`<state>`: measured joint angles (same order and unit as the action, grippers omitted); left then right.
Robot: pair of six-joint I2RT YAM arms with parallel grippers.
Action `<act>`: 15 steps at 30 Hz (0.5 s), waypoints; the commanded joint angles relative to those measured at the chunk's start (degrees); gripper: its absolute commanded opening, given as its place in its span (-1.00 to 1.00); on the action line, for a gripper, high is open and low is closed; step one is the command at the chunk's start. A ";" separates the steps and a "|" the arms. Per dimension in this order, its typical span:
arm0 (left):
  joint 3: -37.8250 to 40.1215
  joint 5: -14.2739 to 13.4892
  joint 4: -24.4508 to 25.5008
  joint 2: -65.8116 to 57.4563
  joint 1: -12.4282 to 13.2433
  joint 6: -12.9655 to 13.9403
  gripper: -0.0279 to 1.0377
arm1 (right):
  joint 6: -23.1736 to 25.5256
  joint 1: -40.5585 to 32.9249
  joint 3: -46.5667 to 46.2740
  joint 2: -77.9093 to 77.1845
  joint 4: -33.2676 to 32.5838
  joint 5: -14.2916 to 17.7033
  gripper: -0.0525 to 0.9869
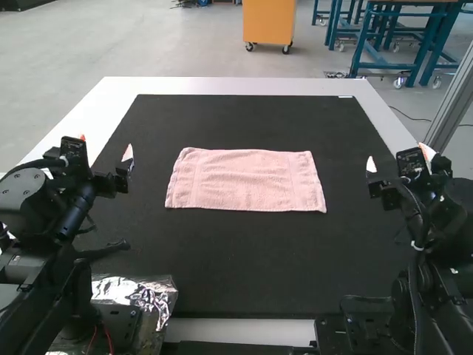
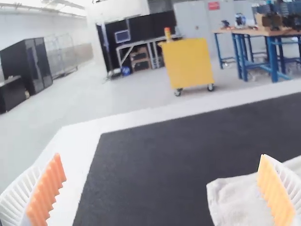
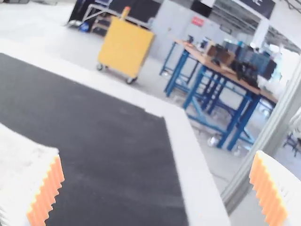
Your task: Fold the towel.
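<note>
Towel lies flat between the table's side edges, cut off in both my wrist views; left end effector and right end effector open.

Nubby cloth towel, matt black mat, crinkled foil

Towel = lt. pink w/ faint bands nr. both short ends (reads almost white in the wrist views, btw). Mat = plain blk.; table = white. L arm & R arm = mostly blk. L gripper = white fingers w/ orange pads, 1 yellower; R gripper = white w/ orange pads, too. Foil = silver.
</note>
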<state>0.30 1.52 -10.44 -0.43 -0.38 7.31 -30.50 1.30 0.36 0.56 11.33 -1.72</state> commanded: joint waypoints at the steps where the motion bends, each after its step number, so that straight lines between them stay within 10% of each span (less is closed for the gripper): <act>1: 0.06 0.24 -5.12 0.34 0.12 4.38 0.85 | -4.83 0.37 -0.36 -0.56 2.99 2.24 0.85; 8: 12.54 -0.11 -7.14 -8.71 -0.32 4.11 0.85 | 2.64 0.72 11.42 7.35 4.22 2.42 0.85; 15: 30.82 0.06 3.05 -37.89 -0.23 -4.50 0.85 | 20.66 0.55 31.37 36.88 -6.85 0.40 0.85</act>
<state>25.93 1.50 -9.91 -30.55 -0.38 6.94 -19.86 1.37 25.91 28.69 7.14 -0.21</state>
